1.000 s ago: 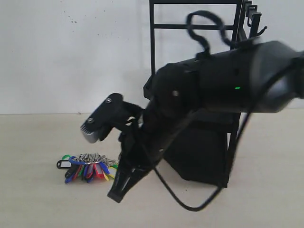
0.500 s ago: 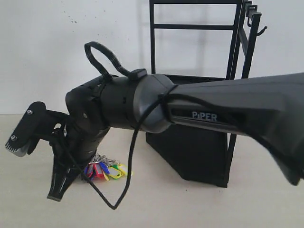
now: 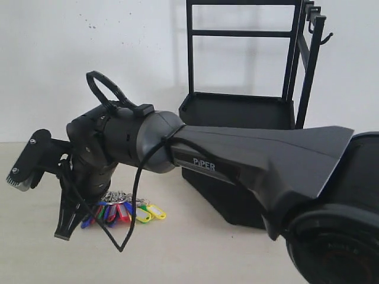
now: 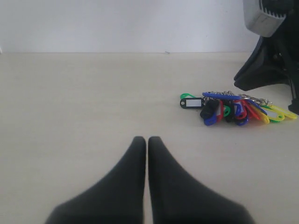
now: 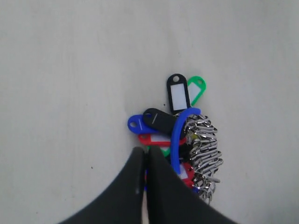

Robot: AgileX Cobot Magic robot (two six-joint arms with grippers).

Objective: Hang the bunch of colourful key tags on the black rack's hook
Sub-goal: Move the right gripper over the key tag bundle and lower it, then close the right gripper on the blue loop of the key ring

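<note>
In front of the black rack [image 3: 237,109], my right arm [image 3: 237,163] has swung from the middle across to the left, low over the bench [image 3: 207,254]. The colourful key tag bunch [image 3: 121,210] lies flat there, well apart from the hook [image 3: 325,39] high on the frame. My right fingers [image 5: 140,156], pressed narrow and empty, are still in the air, not yet at the bunch, so I judge the pickup unstarted. My left fingers [image 4: 145,142] are together too, holding nothing.

The pale table [image 4: 70,93] carries the key tag bunch [image 4: 233,108] and black rack [image 3: 237,109].
</note>
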